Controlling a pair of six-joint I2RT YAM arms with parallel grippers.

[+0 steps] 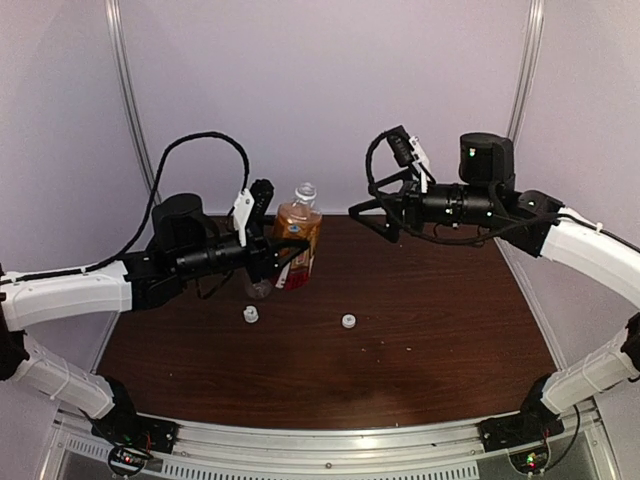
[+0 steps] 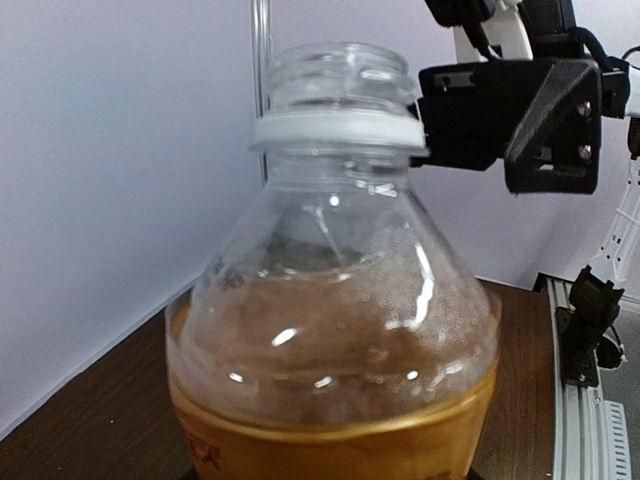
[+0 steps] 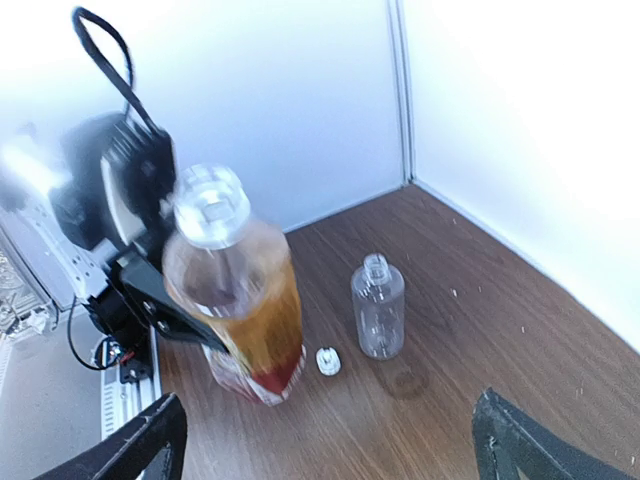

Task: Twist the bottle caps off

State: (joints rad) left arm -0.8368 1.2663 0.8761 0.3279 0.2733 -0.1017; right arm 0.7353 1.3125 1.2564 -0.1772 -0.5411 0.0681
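Note:
My left gripper [image 1: 288, 258] is shut on the amber bottle [image 1: 300, 228], holding it tilted high above the table. The bottle [image 2: 330, 330] fills the left wrist view; its threaded neck [image 2: 335, 70] is bare, with only a white ring [image 2: 338, 130] under it. Two white bottle caps [image 1: 250, 314] [image 1: 348, 321] lie loose on the table. The clear bottle [image 3: 378, 305] stands uncapped beside one cap [image 3: 328, 361]; from above it [image 1: 260, 289] is partly hidden under the left gripper. My right gripper [image 1: 375, 215] [image 3: 330, 460] hangs open and empty, to the right of the amber bottle [image 3: 235, 290].
The dark wood table [image 1: 420, 330] is bounded by white walls at the back and sides, with a corner post [image 3: 398, 100] behind the clear bottle. A metal rail [image 1: 330, 440] with the arm bases runs along the near edge.

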